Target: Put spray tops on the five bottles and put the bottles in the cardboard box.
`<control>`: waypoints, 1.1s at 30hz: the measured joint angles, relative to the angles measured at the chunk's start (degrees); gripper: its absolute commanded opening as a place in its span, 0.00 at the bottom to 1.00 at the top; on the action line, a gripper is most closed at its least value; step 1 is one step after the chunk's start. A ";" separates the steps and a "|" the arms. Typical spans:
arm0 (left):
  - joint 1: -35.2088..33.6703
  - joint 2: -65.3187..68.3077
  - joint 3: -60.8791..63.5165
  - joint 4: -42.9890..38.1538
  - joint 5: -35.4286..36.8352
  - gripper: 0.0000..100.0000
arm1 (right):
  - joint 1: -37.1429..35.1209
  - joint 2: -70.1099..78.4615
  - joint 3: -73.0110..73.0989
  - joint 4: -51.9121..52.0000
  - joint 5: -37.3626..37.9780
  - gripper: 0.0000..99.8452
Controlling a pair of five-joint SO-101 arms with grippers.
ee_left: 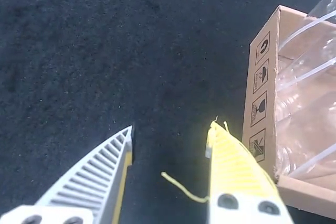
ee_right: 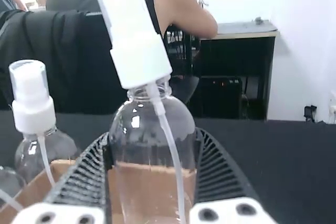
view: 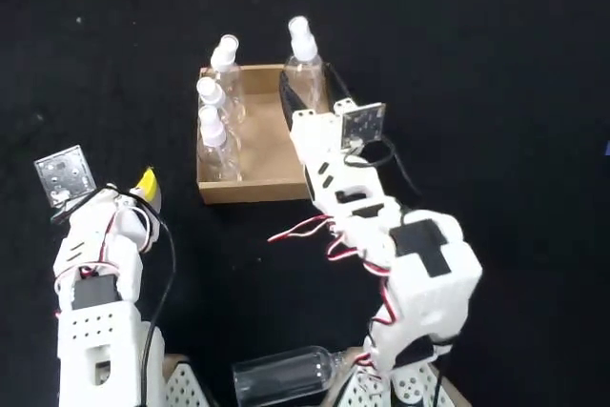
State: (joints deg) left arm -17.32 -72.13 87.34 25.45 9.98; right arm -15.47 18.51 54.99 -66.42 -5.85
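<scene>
**Four bottles at the box, one lying apart**

Item: open brown cardboard box [view: 250,190], shallow, set on the black cloth-covered table [view: 496,92]. Along its left side stood three clear plastic bottles with white spray tops, in a close row: far bottle [view: 226,56], middle bottle [view: 212,94], near bottle [view: 218,140]. All three were upright.

Item: fourth clear bottle [ee_right: 149,150], upright, with its white spray top [ee_right: 134,30] fitted, at the box's far right corner. The right gripper [ee_right: 153,139] had its black ribbed jaws clamped on the bottle's body, one at each side. I could not tell whether the base touched the box floor.

Item: fifth clear bottle [view: 286,376], lying on its side on the table between the two arm bases, well apart from the box.

Item: left gripper [ee_left: 171,127], jaws apart and holding nothing, above bare cloth. Its yellow-taped finger [ee_left: 231,166] was near the box's near left corner.
</scene>
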 measured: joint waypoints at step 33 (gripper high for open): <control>0.00 0.00 0.00 0.00 0.00 0.21 | 0.00 9.32 -3.78 -0.88 0.00 0.02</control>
State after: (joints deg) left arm -17.32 -72.13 87.34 25.45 9.98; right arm -15.47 27.82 51.21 -67.30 -5.85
